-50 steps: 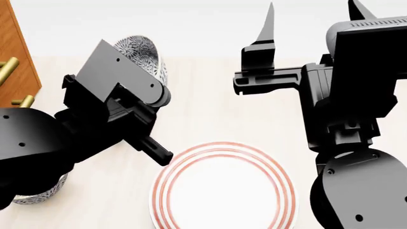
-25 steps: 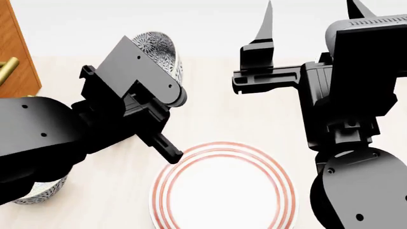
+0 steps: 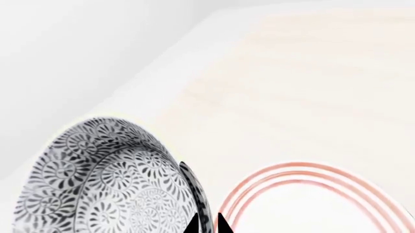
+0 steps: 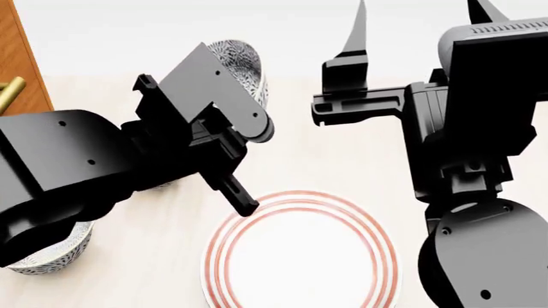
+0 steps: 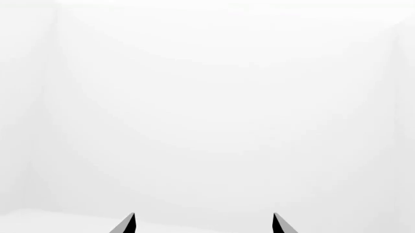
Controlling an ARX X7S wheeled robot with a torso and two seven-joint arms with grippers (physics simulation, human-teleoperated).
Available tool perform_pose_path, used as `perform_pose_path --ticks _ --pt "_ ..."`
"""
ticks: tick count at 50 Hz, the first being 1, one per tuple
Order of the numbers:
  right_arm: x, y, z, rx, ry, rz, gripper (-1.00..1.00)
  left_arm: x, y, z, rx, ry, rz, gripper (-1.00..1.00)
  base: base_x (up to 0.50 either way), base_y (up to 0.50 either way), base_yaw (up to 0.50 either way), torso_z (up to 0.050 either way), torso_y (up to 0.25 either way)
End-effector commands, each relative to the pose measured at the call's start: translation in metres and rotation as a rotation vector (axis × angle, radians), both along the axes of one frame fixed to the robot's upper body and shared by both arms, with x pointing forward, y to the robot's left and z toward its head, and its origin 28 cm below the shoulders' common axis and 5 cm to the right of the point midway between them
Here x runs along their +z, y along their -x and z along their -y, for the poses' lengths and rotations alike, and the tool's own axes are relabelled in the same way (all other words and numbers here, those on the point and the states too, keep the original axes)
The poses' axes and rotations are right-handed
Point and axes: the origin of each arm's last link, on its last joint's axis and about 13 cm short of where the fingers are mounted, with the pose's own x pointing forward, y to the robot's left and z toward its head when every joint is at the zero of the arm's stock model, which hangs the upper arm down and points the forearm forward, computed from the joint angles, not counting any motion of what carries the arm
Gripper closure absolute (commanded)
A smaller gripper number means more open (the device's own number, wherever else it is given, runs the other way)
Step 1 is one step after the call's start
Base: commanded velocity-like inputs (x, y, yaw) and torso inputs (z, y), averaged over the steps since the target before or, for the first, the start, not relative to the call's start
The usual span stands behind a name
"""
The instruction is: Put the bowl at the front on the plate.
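Observation:
My left gripper [image 3: 206,224] is shut on the rim of the bowl [image 3: 110,184], white with a dense grey-blue floral pattern. The bowl is held tilted above the table. In the head view the bowl [image 4: 246,63] shows behind my left wrist, up and left of the plate [image 4: 299,256]. The plate is white with thin red rings and lies flat near the table's front; its rim [image 3: 304,177] lies just beside the bowl in the left wrist view. My right gripper [image 4: 419,19] is raised at the right, open and holding nothing, and faces a blank white background [image 5: 203,223].
A look-alike patterned bowl [image 4: 51,253] sits at the lower left, partly under my left arm. A wooden cabinet [image 4: 22,70] with a brass handle [image 4: 10,93] stands at the left edge. My right arm [image 4: 479,192] fills the right side, beside the plate.
My left arm has carried the bowl to the right, toward the plate. The right arm has not moved.

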Motion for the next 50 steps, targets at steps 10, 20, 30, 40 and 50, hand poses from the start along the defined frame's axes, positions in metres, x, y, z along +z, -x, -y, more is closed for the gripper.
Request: perform_pose_path --ticks 10,20,30,40,50 --pt "0.003 0.000 -0.001 0.017 0.005 0.010 -1.00 0.004 -0.019 0.009 -0.045 -0.081 0.021 1.00 0.00 0.00 0.00 0.000 0.000" --pt "0.005 0.000 -0.001 0.028 0.008 0.016 -1.00 0.002 -0.024 0.014 -0.064 -0.115 0.007 1.00 0.00 0.00 0.00 0.000 0.001" --pt "0.009 0.000 -0.003 0.041 0.014 0.025 -1.00 -0.001 -0.032 0.018 -0.086 -0.152 0.003 1.00 0.00 0.00 0.00 0.000 0.000" --pt "0.013 0.002 -0.003 0.048 0.012 0.041 -1.00 -0.011 -0.034 0.022 -0.119 -0.202 -0.011 1.00 0.00 0.00 0.00 0.000 0.001" --pt "0.016 0.002 -0.004 0.051 0.016 0.049 -1.00 -0.020 -0.037 0.024 -0.132 -0.225 -0.021 1.00 0.00 0.00 0.00 0.000 0.000"
